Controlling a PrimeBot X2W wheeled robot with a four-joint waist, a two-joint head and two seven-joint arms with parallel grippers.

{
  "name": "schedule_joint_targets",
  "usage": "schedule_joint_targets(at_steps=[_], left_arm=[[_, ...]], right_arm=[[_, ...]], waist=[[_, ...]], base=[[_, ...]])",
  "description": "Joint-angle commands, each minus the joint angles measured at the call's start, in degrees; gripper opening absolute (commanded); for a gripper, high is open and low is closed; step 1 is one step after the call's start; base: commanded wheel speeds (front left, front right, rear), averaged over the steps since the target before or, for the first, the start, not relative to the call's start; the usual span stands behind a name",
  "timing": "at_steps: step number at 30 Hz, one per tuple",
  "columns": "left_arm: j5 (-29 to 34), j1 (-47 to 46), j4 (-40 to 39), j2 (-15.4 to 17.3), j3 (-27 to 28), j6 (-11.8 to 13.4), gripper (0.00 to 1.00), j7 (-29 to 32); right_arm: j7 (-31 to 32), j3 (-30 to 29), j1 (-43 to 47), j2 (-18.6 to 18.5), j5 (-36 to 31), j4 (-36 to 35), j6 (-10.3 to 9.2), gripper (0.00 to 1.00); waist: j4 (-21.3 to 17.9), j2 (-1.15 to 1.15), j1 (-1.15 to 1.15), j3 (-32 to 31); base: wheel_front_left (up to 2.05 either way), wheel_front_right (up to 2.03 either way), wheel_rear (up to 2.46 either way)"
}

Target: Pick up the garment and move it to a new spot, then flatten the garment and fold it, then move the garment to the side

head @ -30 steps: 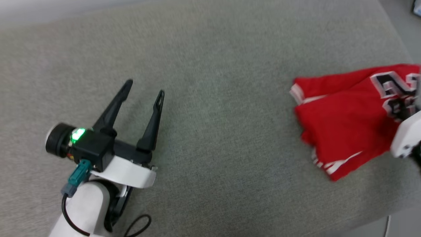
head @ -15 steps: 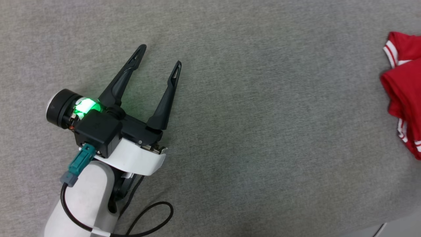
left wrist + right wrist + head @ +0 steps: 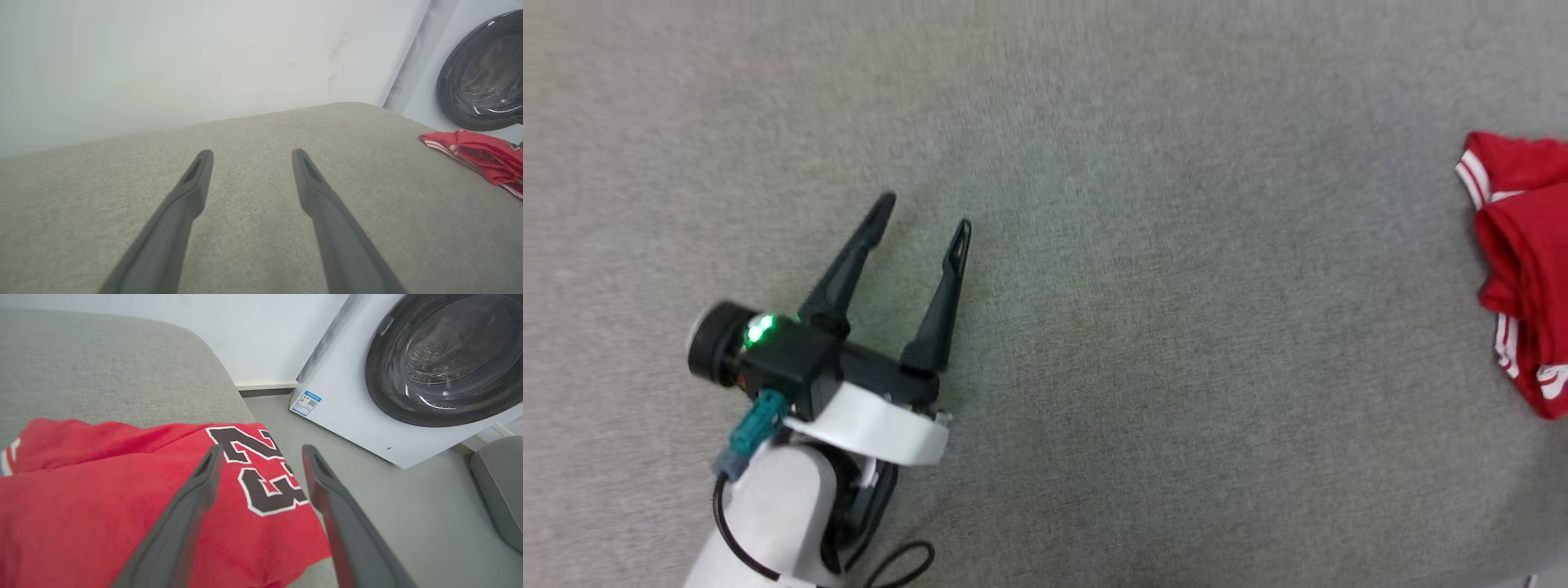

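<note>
We are holding our right gripper [image 3: 262,449] with its jaws spread wide, gripping nothing, and it is hovering just above the black numbers [image 3: 257,477] on the garment [image 3: 102,490]. Our left gripper [image 3: 925,211] is likewise standing wide and empty, and it is hanging over bare fabric toward the left side of the grey cushion [image 3: 1160,343], well apart from the garment. The garment is lying in a loose folded bundle along the cushion's right edge, and its near hem seems to be curling over that edge. We are judging that to be the main risk. Soft jersey sitting this close to the drop could be sliding off toward the floor [image 3: 408,510] if we are brushing it while drawing the right arm away. A fingertip catching a layer could also be dragging the fold open. The right wrist view is giving us the numbers, the cushion's edge and the washing machine [image 3: 367,416] standing beyond it. The head view is cutting the garment off at its frame border. In exchange it is offering the striped trim [image 3: 1470,175] and the broad stretch of cushion between left gripper and garment. The left wrist view is looking across the cushion from low down and is showing how flat the bundle is lying.
</note>
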Motion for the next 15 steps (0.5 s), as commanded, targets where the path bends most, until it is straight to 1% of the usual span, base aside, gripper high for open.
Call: schedule_joint_targets(at_steps=[1,4,8,12,15], left_arm=[[-0.50,1.95,0.65,-0.67,0.10,0.59,1.00,-0.46],[-1.38,4.69,2.30,-1.75,0.46,1.52,1.00,-0.90],[-2.43,8.24,4.01,-3.05,1.27,2.79,1.00,-1.16],[-3.02,11.47,5.50,-3.86,2.62,4.39,1.00,-1.34],[-3.36,13.34,6.98,-4.03,3.88,5.03,1.00,-1.42]], right_arm=[[-1.15,0.69,2.09,1.15,0.92,-0.82,-0.07,1.00],[-3.53,2.85,6.27,2.62,2.16,-3.01,-0.08,1.00],[-4.88,5.62,12.44,5.64,4.65,-6.56,-0.07,1.00],[-4.58,8.93,18.36,9.12,6.13,-11.01,-0.07,1.00],[-4.38,11.31,22.42,11.21,7.35,-14.47,-0.07,1.00]], waist=[[1.29,0.00,0.00,-5.19],[2.38,0.00,0.00,-9.15],[4.30,0.00,0.00,-13.67],[6.28,0.00,0.00,-17.15],[7.96,0.00,0.00,-19.60]], base=[[0.00,0.00,0.00],[0.00,0.00,0.00],[0.00,0.00,0.00],[0.00,0.00,0.00],[0.00,0.00,0.00]])
